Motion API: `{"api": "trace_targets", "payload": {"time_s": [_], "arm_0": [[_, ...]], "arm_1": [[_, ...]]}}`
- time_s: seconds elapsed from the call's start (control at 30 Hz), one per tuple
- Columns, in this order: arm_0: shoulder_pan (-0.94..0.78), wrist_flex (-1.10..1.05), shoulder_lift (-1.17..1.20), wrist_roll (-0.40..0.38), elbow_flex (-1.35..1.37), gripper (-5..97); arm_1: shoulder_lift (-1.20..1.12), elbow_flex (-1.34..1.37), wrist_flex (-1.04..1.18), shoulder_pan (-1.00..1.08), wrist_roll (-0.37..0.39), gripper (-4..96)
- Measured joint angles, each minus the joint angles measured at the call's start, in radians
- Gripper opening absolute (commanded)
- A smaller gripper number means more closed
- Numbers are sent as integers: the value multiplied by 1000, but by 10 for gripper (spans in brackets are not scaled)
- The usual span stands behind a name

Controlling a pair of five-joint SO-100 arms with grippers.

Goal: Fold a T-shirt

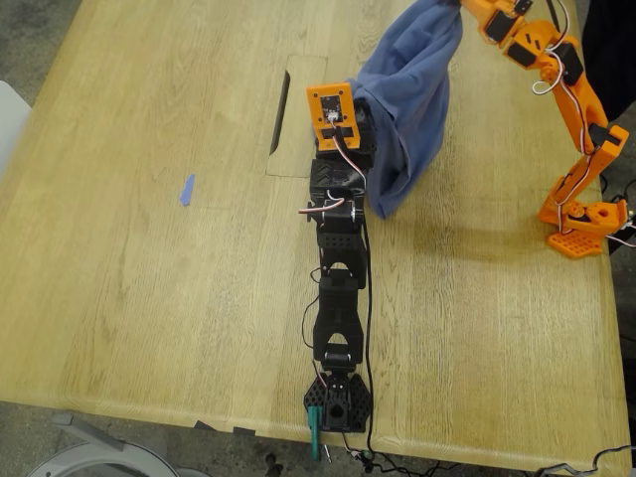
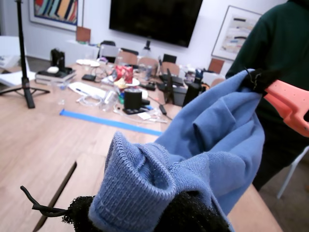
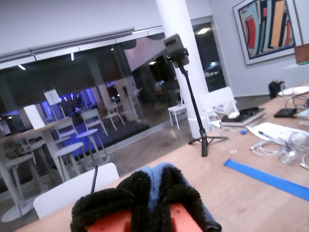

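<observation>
Both of my grippers pinch the T-shirt (image 1: 407, 109), holding it bunched above the wooden table (image 1: 149, 298): my first gripper (image 2: 159, 212) clamps a ribbed edge, and beyond it my second gripper (image 3: 145, 203) squeezes blue cloth at the exterior view's top right.

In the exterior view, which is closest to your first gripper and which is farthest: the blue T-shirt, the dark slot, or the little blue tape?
1. Slate-blue cotton T-shirt: pinched in the fingers of my first gripper.
2. Dark narrow slot: close by, towards the exterior view's left.
3. Small blue tape strip: much farther towards the exterior view's left, and lower down.
</observation>
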Motion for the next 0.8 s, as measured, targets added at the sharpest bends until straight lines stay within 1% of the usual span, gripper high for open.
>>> {"api": "trace_targets", "payload": {"time_s": [0.23, 0.47, 0.63, 0.8], "arm_0": [[0, -67, 41, 0, 0, -1], [35, -80, 109, 0, 0, -2], [127, -77, 155, -2, 0, -2], [244, -23, 198, -18, 0, -2]], "arm_1": [[2, -120, 32, -11, -2, 0], [37, -132, 101, -75, -11, 0], [117, -132, 202, -161, -20, 0], [192, -132, 273, -247, -38, 1]]}}
